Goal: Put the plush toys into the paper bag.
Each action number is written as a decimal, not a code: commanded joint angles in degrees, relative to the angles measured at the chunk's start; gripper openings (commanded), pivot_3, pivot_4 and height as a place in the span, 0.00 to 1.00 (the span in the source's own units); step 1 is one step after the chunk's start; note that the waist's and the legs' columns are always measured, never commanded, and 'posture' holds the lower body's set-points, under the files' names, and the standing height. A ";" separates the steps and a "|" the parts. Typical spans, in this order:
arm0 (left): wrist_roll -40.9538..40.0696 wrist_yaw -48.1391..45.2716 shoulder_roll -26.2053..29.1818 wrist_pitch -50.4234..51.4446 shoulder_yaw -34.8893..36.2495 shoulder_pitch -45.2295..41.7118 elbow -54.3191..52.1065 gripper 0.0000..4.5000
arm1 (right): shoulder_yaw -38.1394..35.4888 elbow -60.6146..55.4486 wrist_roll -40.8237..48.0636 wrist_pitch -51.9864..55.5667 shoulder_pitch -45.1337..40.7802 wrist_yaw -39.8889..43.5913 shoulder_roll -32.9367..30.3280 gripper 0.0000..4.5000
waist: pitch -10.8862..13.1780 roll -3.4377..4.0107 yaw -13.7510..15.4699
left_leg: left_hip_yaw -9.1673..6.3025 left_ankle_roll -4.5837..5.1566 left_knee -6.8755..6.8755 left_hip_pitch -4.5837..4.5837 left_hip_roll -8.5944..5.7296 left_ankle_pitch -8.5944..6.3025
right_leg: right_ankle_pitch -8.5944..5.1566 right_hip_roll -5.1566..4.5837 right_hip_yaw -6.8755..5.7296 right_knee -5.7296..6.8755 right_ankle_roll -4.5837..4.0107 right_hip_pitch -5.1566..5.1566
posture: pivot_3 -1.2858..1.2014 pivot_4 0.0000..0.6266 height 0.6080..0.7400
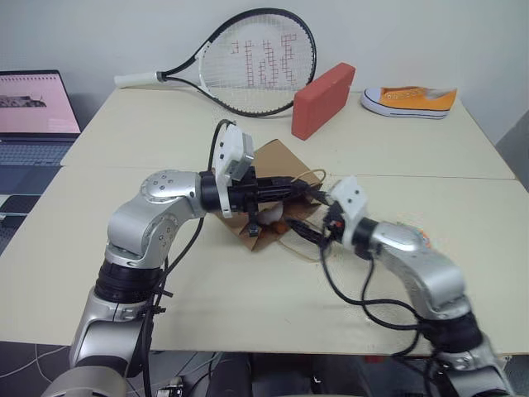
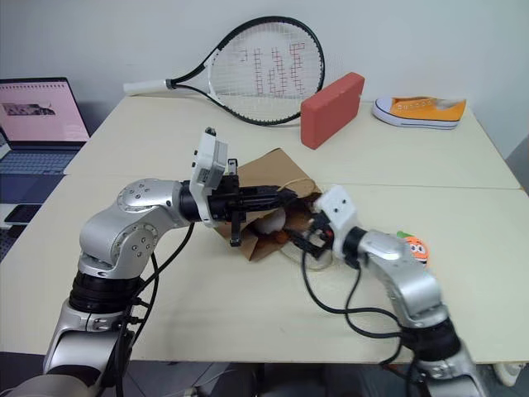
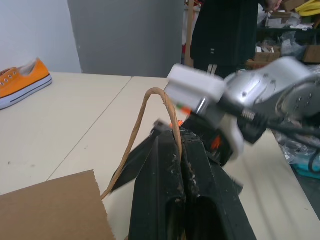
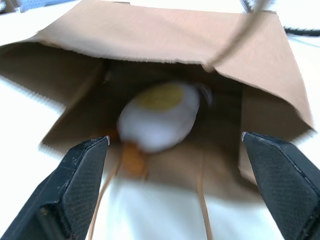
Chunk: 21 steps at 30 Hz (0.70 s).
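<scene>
Your left tool [image 1: 291,188] is clamped on the paper bag's [image 1: 277,157] twisted-cord handle [image 3: 150,107], propping the mouth of the bag, which lies near the middle of the table [image 1: 124,248]. Your right tool [image 4: 175,145] stands with its fingers wide apart at the bag's mouth, empty, the egg plush [image 4: 160,116] resting just inside. The carrot plush [image 2: 411,246] lies on the table's right half, beside your right arm. Both toys look light, soft and squashy; pinch the carrot across its middle, and keep the thin bag from collapsing.
</scene>
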 commanded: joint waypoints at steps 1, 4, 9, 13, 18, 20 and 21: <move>0.44 -0.35 -0.33 -2.03 0.12 -0.10 -0.61 0.00 | -9.00 -5.91 6.29 2.94 1.66 4.21 -5.89 0.99 | 0.00 0.00 0.01 | 0.00 0.00 0.00 -0.01 0.00 0.00 | 0.00 0.00 -0.01 0.00 0.00 0.00 | 0.52 0.24 1.00; 0.86 -0.60 -0.49 -2.89 -0.21 0.24 -0.09 0.00 | -16.07 -6.40 7.97 3.03 5.51 6.43 -12.25 0.99 | 0.00 0.00 0.09 | 0.01 0.00 -0.01 -0.01 0.00 0.00 | -0.01 0.00 -0.01 -0.01 -0.01 0.00 | 0.52 0.24 1.00; 1.51 -1.27 -0.73 -4.15 -0.56 0.31 1.03 0.00 | -26.53 -2.12 4.00 -0.18 17.91 7.43 -19.74 0.99 | -0.01 -0.02 0.21 | 0.03 0.00 -0.01 -0.04 -0.01 0.00 | -0.03 0.00 0.00 -0.05 -0.03 0.00 | 0.52 0.24 1.00; 1.99 -1.66 -0.99 -4.88 -1.07 0.47 1.48 0.00 | -30.04 1.37 1.04 -3.84 27.05 8.32 -21.38 0.99 | -0.01 -0.02 0.12 | 0.06 0.00 0.05 -0.03 -0.01 0.00 | -0.03 -0.01 0.04 -0.04 -0.02 0.02 | 0.52 0.24 1.00; 2.22 -1.78 -1.23 -5.04 -1.24 0.35 1.69 0.00 | -31.21 5.38 0.99 -4.16 30.23 7.06 -20.11 0.99 | -0.01 -0.01 -0.19 | 0.16 0.00 0.10 0.01 -0.01 0.00 | -0.16 0.00 0.14 -0.02 -0.26 0.03 | 0.52 0.24 1.00; 2.27 -1.76 -1.31 -5.11 -1.34 0.29 1.78 0.00 | -30.67 6.26 2.11 -2.84 29.88 6.52 -19.19 0.99 | -0.01 -0.02 -0.17 | 0.16 0.00 0.12 0.03 0.00 0.00 | -0.17 0.00 0.13 -0.02 -0.27 0.04 | 0.52 0.24 1.00; 2.23 -1.77 -1.32 -5.13 -1.30 0.24 1.84 0.00 | -29.91 6.72 2.73 -2.56 28.95 6.11 -18.18 0.99 | -0.01 -0.02 -0.13 | 0.15 0.01 0.13 0.03 0.00 0.00 | -0.17 0.00 0.13 -0.02 -0.27 0.05 | 0.52 0.24 1.00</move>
